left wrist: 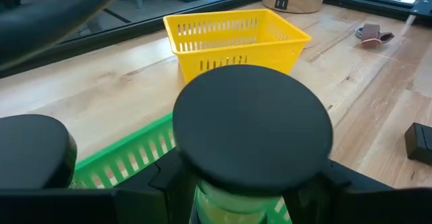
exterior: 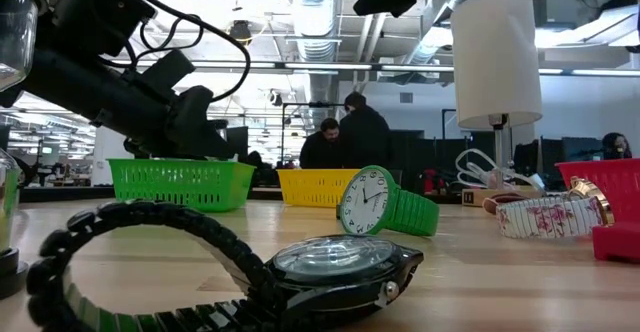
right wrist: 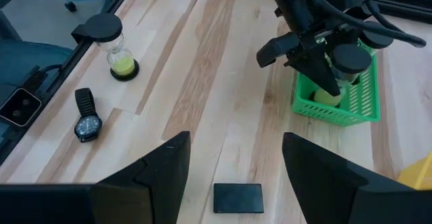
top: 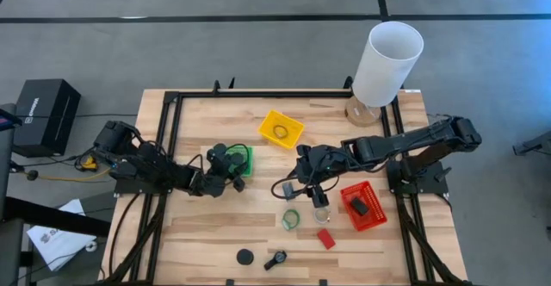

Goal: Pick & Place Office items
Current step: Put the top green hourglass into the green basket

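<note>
My left gripper (top: 231, 167) is open around an hourglass with a black round cap (left wrist: 253, 126) and green sand, standing in the green tray (right wrist: 337, 106); its lower end is hidden. A second black round cap (left wrist: 34, 150) shows beside it. My right gripper (right wrist: 236, 170) hovers open over the middle of the table, its fingers either side of a dark grey block (right wrist: 237, 198) lying flat, touching nothing. Another hourglass (right wrist: 115, 45) stands upright near the table's near edge, with a black watch (right wrist: 86, 116) beside it. A green watch (exterior: 385, 207) stands on its strap. My left gripper has the hourglass between its two open fingers at the glass body (left wrist: 236, 200), just under the black top cap. One finger (left wrist: 158, 187) is on each side. The hourglass stands upright between them, in the green tray; its base is hidden.
The yellow tray (top: 281, 128) holds a ring-like item and the red tray (top: 363, 207) a dark block. A red block (top: 325, 238) and a pale watch (exterior: 545, 215) lie on the wood. The tall white cylinder (top: 387, 62) stands at the far right corner. People sit beyond the table.
</note>
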